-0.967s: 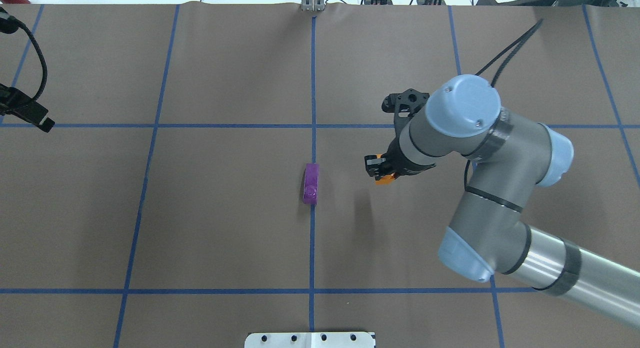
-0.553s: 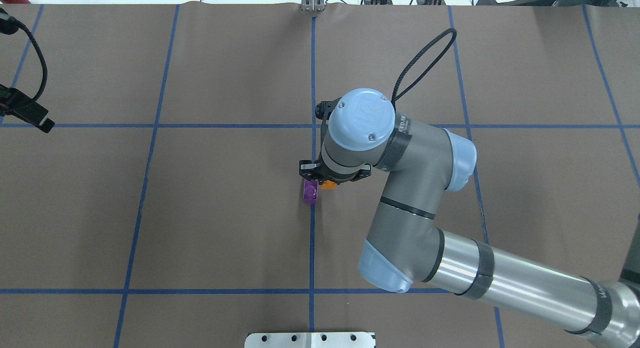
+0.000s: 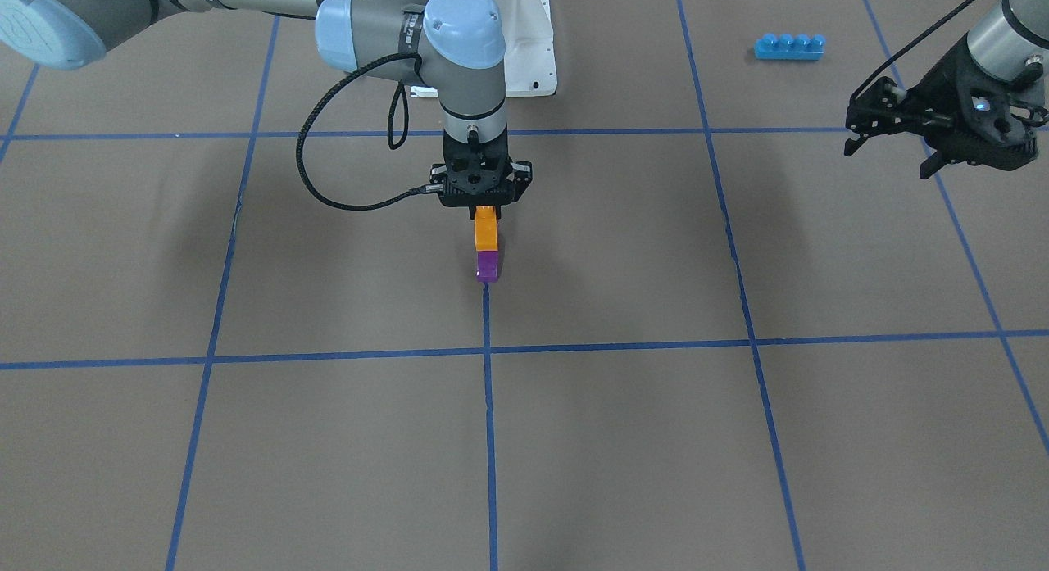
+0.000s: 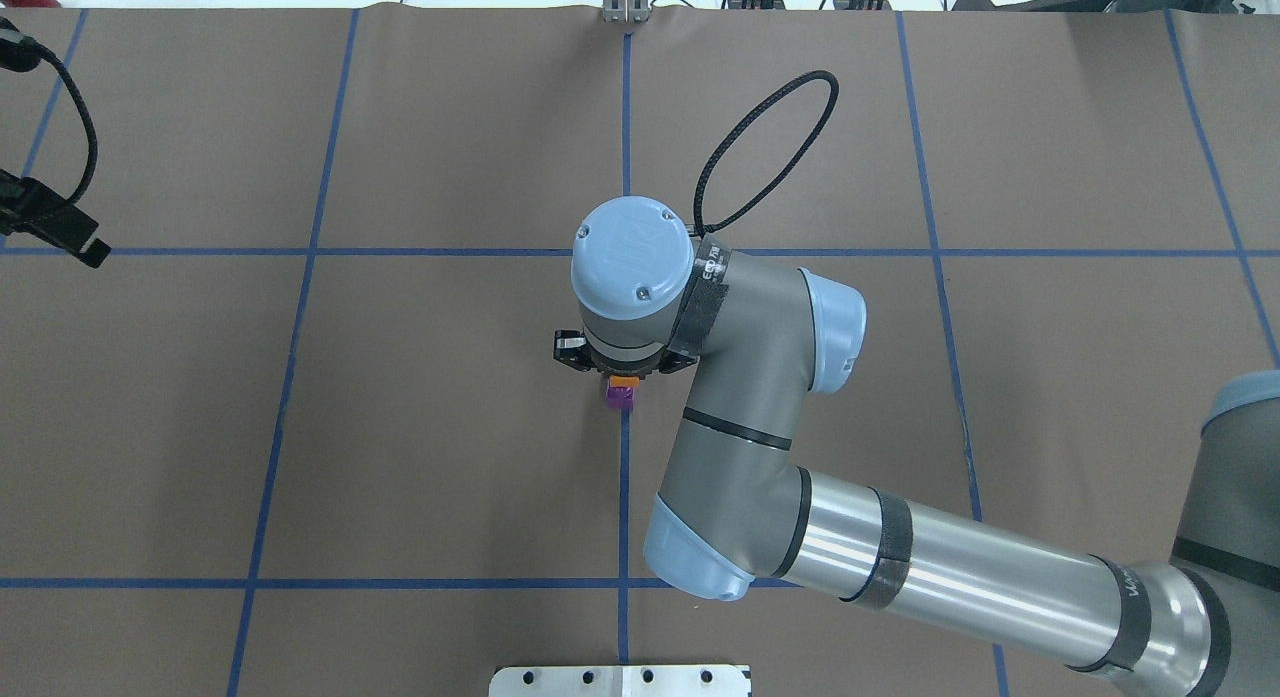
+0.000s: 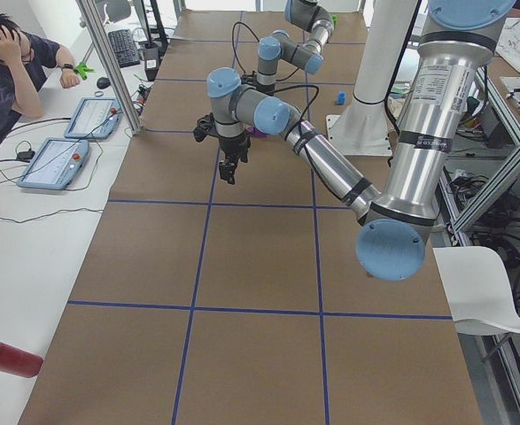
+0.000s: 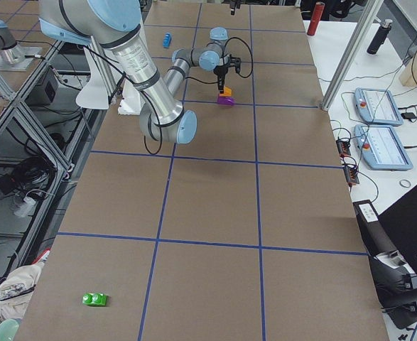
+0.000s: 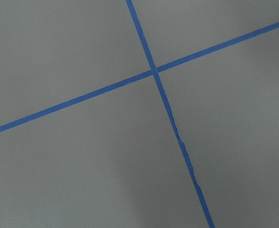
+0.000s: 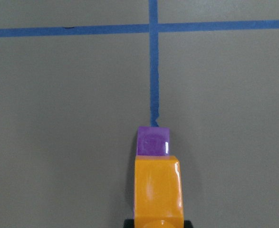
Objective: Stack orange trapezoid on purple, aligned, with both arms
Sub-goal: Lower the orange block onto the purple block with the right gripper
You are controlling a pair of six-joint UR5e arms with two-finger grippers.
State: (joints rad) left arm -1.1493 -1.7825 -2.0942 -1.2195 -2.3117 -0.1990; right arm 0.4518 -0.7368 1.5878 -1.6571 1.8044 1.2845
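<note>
My right gripper [image 3: 483, 210] is shut on the orange trapezoid [image 3: 485, 227] and holds it, hanging down, right over the purple brick [image 3: 488, 266] on the table's centre line. The two look in contact; I cannot tell whether they are pressed together. In the overhead view the wrist hides most of it: only a bit of the orange trapezoid [image 4: 624, 381] and of the purple brick [image 4: 620, 399] shows. The right wrist view shows the orange trapezoid [image 8: 158, 190] covering most of the purple brick [image 8: 153, 141]. My left gripper [image 3: 889, 157] is open and empty, far off at the table's side.
A long blue four-stud brick [image 3: 789, 46] lies near the robot's base on its left side. The white base plate [image 3: 533, 63] is behind the right arm. A green brick [image 6: 94, 300] lies far along the table. An operator [image 5: 11, 62] sits beside the table.
My right arm has swung left with the orange trapezoid, from well right of the purple brick to directly over it. The left arm has not moved.
</note>
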